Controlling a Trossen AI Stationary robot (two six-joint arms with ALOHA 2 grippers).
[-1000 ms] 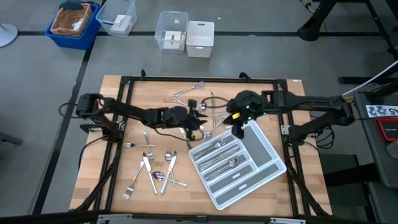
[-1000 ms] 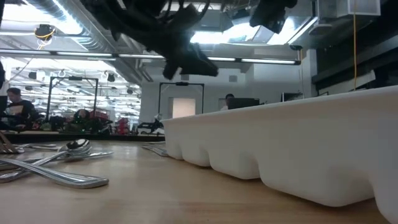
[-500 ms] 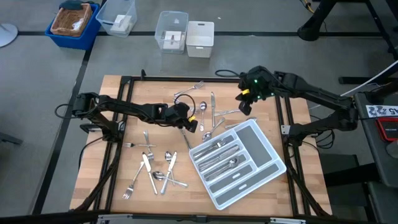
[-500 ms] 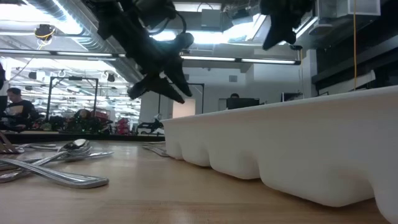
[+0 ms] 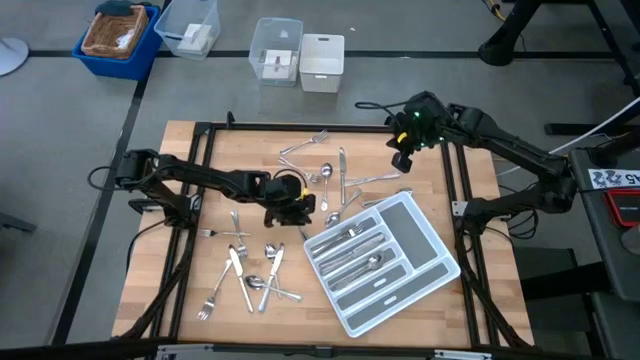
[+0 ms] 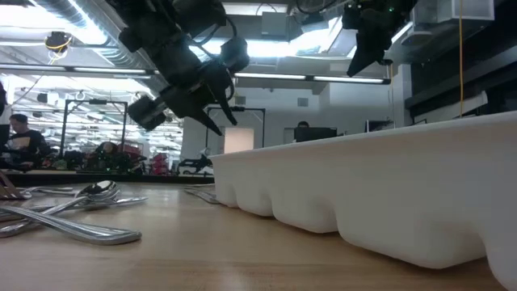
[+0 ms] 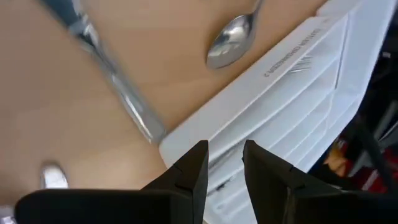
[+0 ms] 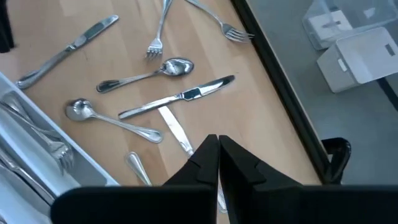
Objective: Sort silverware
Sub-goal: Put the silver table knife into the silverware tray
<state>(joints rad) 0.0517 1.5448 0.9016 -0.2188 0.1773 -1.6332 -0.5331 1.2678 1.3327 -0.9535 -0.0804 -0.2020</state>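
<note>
Silverware point(image 5: 250, 270) lies in two loose scatters on the table point(image 5: 180, 250): forks, knives and spoons toward 7 o'clock, and a second group point(image 8: 155, 81) of forks, spoons and a table knife point(image 8: 180, 96) toward 12 o'clock. Several pieces already rest in the grey compartmented tray point(image 5: 420, 262), set askew toward 4 o'clock.

Handling, as a judgement: each piece is thin, rigid polished metal, light but slippery, and lies flat against the wood, so the fingers have little edge to catch. The slim handle near mid-length is the likeliest hold; a grip on a bowl or tines would let the piece swing.

Left gripper point(image 5: 285, 212): arm stretched low across the table from 9 o'clock, wrist pitched down near the tray's corner at the centre. In the left wrist view its fingers point(image 7: 193, 177) stand a little apart with nothing between them, above the tray rim, with a spoon point(image 7: 231, 42) and a knife point(image 7: 112, 74) just beyond.

Right gripper point(image 5: 405, 150): raised near 1 o'clock over the far scatter, fingers point(image 8: 205, 165) pressed together, carrying nothing.
</note>
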